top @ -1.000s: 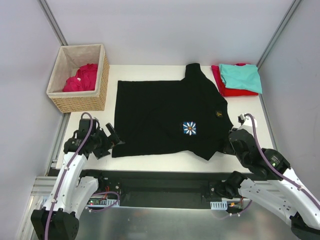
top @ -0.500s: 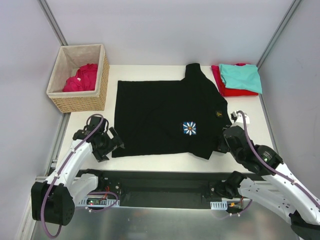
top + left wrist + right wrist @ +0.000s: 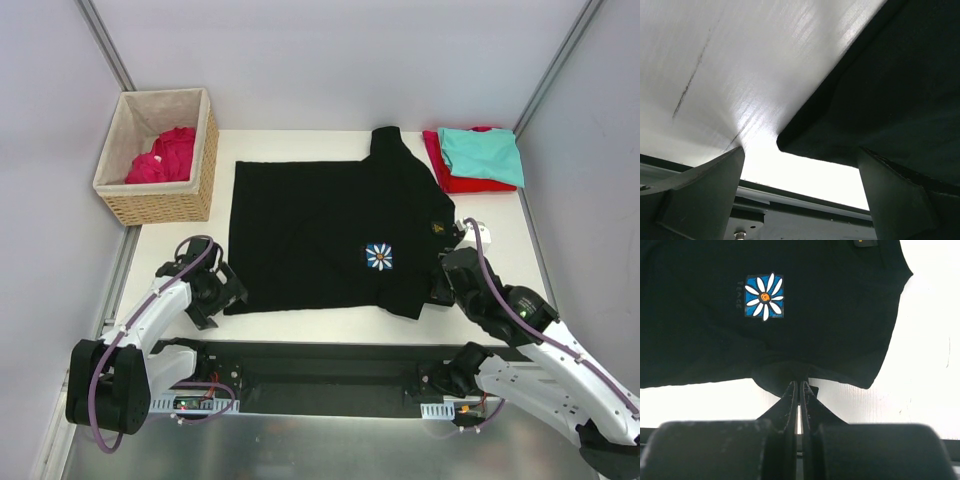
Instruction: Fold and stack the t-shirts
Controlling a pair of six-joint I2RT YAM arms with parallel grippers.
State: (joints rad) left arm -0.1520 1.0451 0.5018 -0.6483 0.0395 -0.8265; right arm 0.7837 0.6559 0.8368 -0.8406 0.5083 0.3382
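our left pincer [image 3: 224,287] is spread wide, with the near left corner of the black t-shirt [image 3: 320,225] flat on the worktop [image 3: 503,245] just ahead of its fingers [image 3: 700,192]. our right pincer [image 3: 438,290] is pressed together, empty above that shirt's near hem. beyond it, the teal t-shirt [image 3: 482,153] lies on the red t-shirt [image 3: 452,180].

Large shirt [image 3: 310,230] spread centrally, basket [image 3: 155,205] far left holding another shirt [image 3: 165,155], stacked shirts [image 3: 478,158] far right.
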